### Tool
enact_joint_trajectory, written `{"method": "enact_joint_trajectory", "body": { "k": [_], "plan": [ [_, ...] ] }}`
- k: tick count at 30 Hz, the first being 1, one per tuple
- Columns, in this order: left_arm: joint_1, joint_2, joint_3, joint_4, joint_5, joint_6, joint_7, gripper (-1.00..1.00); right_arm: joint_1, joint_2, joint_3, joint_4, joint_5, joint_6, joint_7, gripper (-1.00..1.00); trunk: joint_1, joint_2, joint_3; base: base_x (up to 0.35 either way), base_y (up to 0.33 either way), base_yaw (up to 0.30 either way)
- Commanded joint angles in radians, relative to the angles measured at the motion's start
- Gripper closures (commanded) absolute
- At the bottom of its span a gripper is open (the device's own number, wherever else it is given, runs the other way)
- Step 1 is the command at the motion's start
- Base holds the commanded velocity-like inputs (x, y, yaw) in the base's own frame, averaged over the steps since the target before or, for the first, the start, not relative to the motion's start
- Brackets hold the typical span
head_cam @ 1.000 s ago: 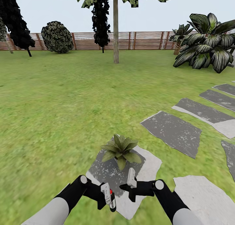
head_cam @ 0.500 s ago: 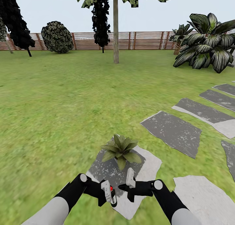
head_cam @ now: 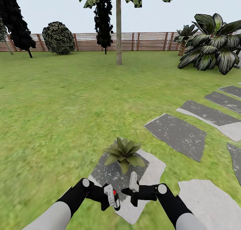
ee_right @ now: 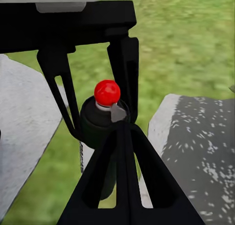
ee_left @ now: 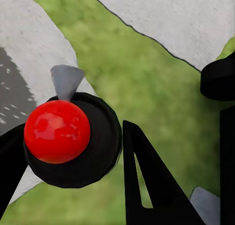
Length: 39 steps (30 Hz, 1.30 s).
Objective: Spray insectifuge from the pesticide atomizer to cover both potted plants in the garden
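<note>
the left gripper (head_cam: 111, 196) is clenching the atomizer (head_cam: 115, 198), its fingers pressing on either side of the dark body; the left wrist view is looking straight down on the bottle's red cap (ee_left: 57, 131) and grey nozzle tip (ee_left: 66, 81). the right gripper (head_cam: 133, 186) is hovering just beside it, and its fingers seem closed together on nothing, though that is hard to be sure of.

one plant (head_cam: 124, 153) is sitting on a grey stone (head_cam: 152, 168) just ahead of both grippers, close enough that spraying looks like the step in hand. no white specks are showing on its leaves, so coverage seems not yet begun. the lawn (head_cam: 60, 106) is stretching back to the fence (head_cam: 147, 41), with more stones (head_cam: 177, 133) trailing off to the right.

the main risk is aim: the nozzle may be pointing away from the plant, so the mist could be landing on stone or grass instead of leaves. the right gripper is crowding the bottle and could be knocking it askew in the grasp. spraying from one spot may also be leaving the far leaves bare.
</note>
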Motion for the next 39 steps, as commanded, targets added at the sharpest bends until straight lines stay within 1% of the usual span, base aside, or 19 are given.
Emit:
{"method": "enact_joint_trajectory", "body": {
  "k": [1,12,27,39],
  "plan": [
    [0.000,-0.001,0.001,-0.001,-0.009,-0.010,-0.001,1.00,0.000,0.000,-0.001,-0.001,0.008,-0.004,0.001,1.00,0.000,0.000,-0.001,0.000,0.000,0.000],
    [0.000,-0.021,0.001,0.002,-0.009,-0.010,-0.001,1.00,0.000,0.000,-0.001,-0.001,0.008,-0.004,0.001,1.00,0.000,0.000,-0.001,0.000,0.000,0.000],
    [0.000,-0.039,0.001,0.001,-0.009,-0.011,-0.001,1.00,0.000,0.000,-0.001,0.000,0.008,-0.004,0.001,1.00,0.000,0.000,-0.001,0.000,0.000,0.000],
    [-0.002,-0.039,0.001,0.001,-0.009,-0.015,-0.001,1.00,0.000,0.000,-0.001,0.000,0.008,-0.004,0.001,1.00,0.000,0.000,-0.001,0.000,0.000,0.000]
  ]
}}
